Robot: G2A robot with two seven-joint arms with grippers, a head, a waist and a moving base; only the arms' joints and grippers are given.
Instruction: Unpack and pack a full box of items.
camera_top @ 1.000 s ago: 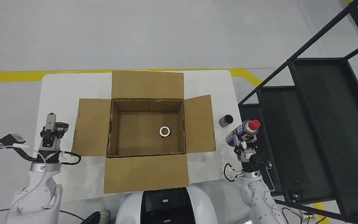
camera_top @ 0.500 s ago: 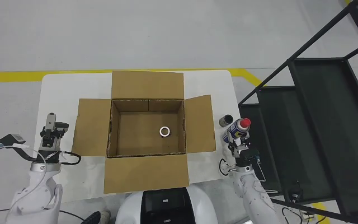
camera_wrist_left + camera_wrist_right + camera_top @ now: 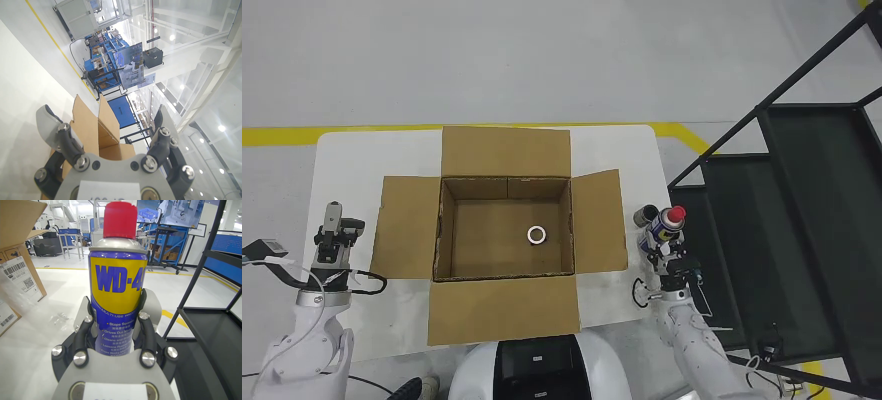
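Observation:
An open cardboard box [image 3: 504, 238] sits mid-table with all flaps spread; a small white ring-shaped roll [image 3: 536, 234] lies on its floor. My right gripper [image 3: 666, 250] stands by the table's right edge, shut on a blue-and-yellow spray can with a red cap [image 3: 670, 223] [image 3: 117, 275], held upright. In the right wrist view its fingers [image 3: 144, 306] clamp the can's lower body. A small dark-topped can [image 3: 646, 215] stands on the table right beside it. My left gripper [image 3: 333, 224] [image 3: 103, 121] is open near the table's left edge, holding nothing; the box [image 3: 105, 130] lies beyond it.
A black metal shelf rack [image 3: 782, 200] [image 3: 208, 317] stands just right of the table, close to the right arm. A bit of clear plastic wrap [image 3: 62, 315] lies on the table near the box's side. White table surface [image 3: 352, 170] lies bare left of the box.
The right gripper has brought the spray can from a tilted pose to upright and shifted it left, close to the small can. The left arm has not moved.

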